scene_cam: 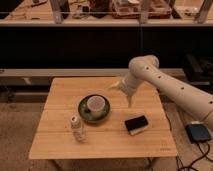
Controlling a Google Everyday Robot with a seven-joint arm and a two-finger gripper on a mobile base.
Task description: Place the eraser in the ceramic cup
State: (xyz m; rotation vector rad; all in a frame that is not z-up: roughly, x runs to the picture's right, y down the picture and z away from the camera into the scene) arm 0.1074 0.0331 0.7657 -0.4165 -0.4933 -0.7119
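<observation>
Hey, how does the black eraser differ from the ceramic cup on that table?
The eraser is black; the ceramic cup is cream-white. The eraser is a flat rectangular block; the cup is round with an open mouth. The eraser lies near the table's front right; the cup stands in the dark green dish. Neither is held: the gripper hangs right of the cup, behind the eraser.

One ceramic cup [96, 104], one dark green dish [84, 114], one slim whitish bottle [76, 128], one eraser [136, 122], one pale slab [140, 131], one wooden table [65, 92]. One gripper [122, 93], at two o'clock from the cup, above the table.
</observation>
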